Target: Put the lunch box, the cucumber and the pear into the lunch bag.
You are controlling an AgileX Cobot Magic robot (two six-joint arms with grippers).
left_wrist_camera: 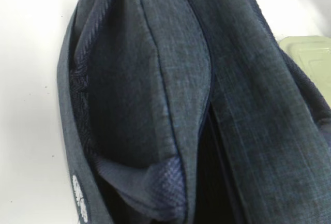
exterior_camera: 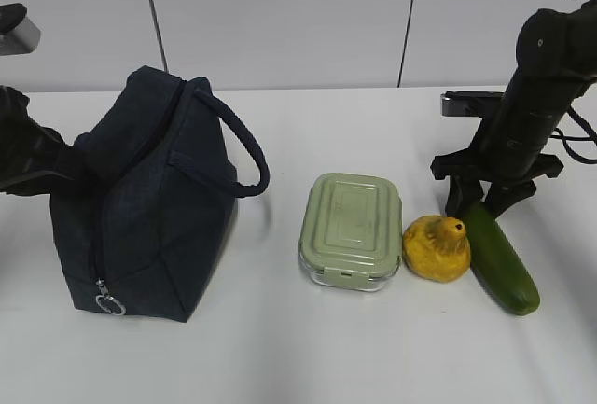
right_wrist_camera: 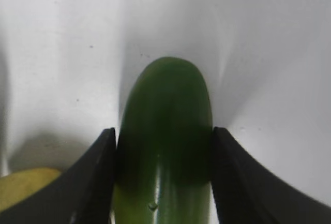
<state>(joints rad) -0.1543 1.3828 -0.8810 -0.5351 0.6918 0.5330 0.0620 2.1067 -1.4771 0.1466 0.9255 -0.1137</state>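
A white worktop (exterior_camera: 280, 357) carries four things. The navy bag (exterior_camera: 149, 208) stands at the left. The lunch box (exterior_camera: 351, 230) sits near the middle, the pear (exterior_camera: 437, 249) just right of it, and the cucumber (exterior_camera: 501, 259) lies slantwise touching the pear's right side.

Setting: robot test bench in a lab-type room. Evidence: plain white surface (exterior_camera: 308, 357), bare and unmarked, under even light; pale panelled wall (exterior_camera: 280, 21) behind it with dark vertical seams; two black robot arms, one at each side, the right arm (exterior_camera: 532, 96) trailing exposed cables. No domestic furnishing in view. Household items laid out in a row as test props.
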